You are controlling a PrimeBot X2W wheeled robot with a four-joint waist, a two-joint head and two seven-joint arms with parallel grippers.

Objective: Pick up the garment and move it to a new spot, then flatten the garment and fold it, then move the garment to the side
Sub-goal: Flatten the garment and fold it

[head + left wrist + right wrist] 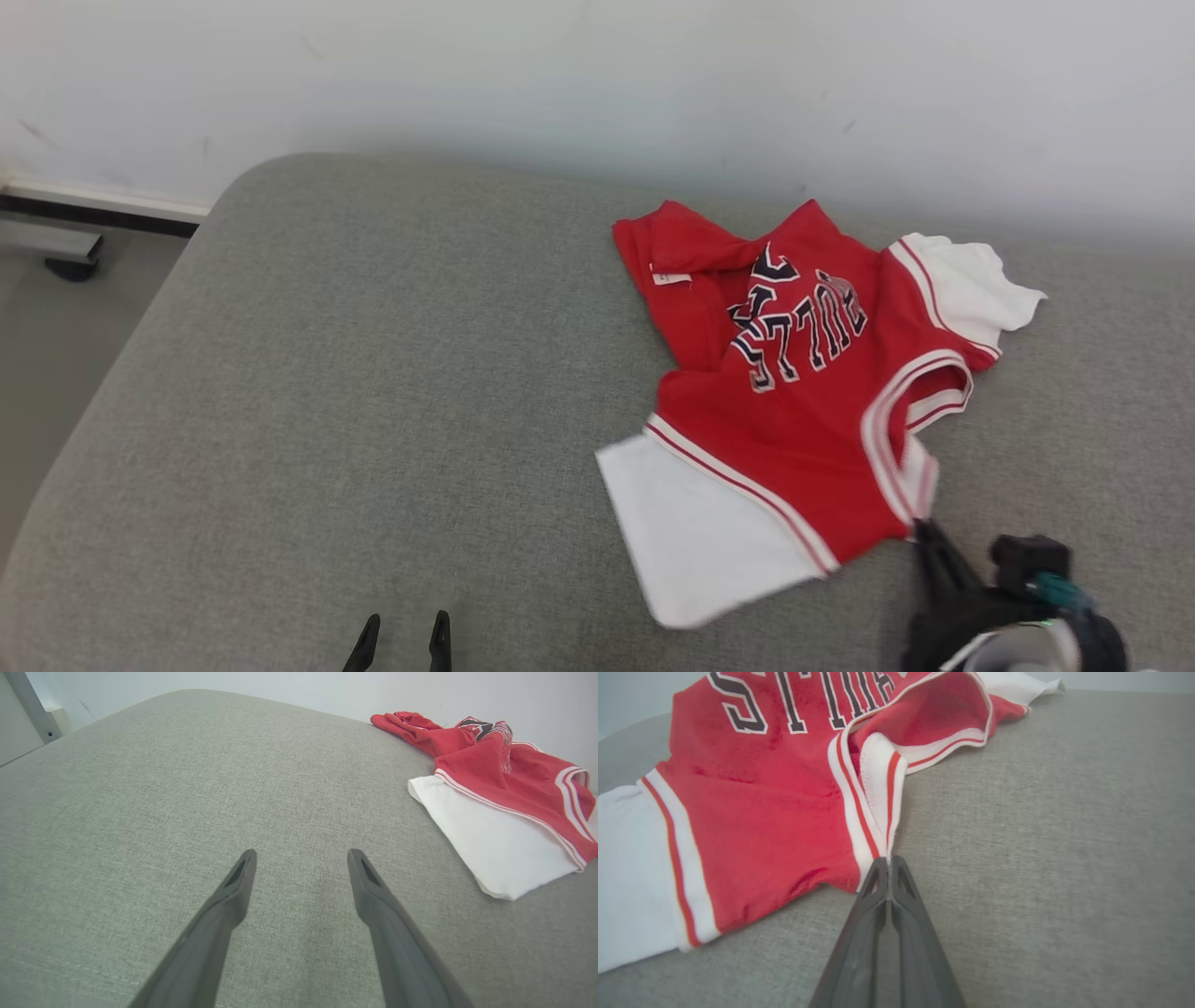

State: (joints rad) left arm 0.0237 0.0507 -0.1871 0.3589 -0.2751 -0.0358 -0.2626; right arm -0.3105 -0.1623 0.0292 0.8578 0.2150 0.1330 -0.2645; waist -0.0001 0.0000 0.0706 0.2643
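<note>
One red-and-white jersey [794, 392], one grey cushion [373, 420], one white wall [560, 75], one small dark foot [70, 269] at the far left, and two pairs of jaws.

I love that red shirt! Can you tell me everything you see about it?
The shirt is red with white short sleeves, red-and-white striped trim at the neck and sleeve seams, and dark letters edged in white across the chest. It looks like soft knit cloth. It lies rumpled and partly folded over itself on the grey cushion, towards the robot's right. The right end effector is shut on its striped neck trim.
</note>
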